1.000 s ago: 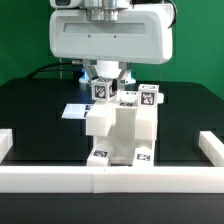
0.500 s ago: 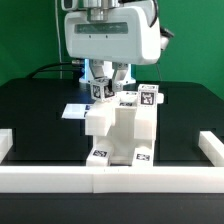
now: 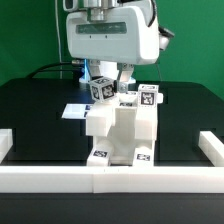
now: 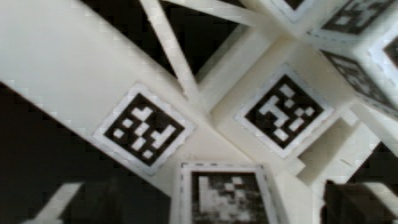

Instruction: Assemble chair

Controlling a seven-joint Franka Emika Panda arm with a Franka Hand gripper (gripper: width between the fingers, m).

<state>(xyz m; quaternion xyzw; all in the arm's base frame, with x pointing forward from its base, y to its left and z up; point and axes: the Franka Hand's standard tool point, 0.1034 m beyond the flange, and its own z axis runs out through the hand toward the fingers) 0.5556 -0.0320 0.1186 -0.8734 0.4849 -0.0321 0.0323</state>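
In the exterior view the chair (image 3: 122,128) is seen against the border wall (image 3: 110,178) at the table's (image 3: 35,110) near edge, beneath the gripper (image 3: 107,82). Tagged chair faces (image 4: 214,110) are shown by the wrist view. The jaws are open.

Chair (image 3: 122,128) on table (image 3: 35,110), against front border wall (image 3: 110,179); my gripper (image 3: 108,80) above its rear.

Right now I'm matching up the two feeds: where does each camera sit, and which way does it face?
Exterior view: off the arm, low by the white border wall, facing across the black table at the chair; shows the arm's white head and its fingers.
Wrist view: on the wrist, close on the chair's tagged white parts; a finger may edge the frame, too blurred to tell.
Shared: the tagged chair.
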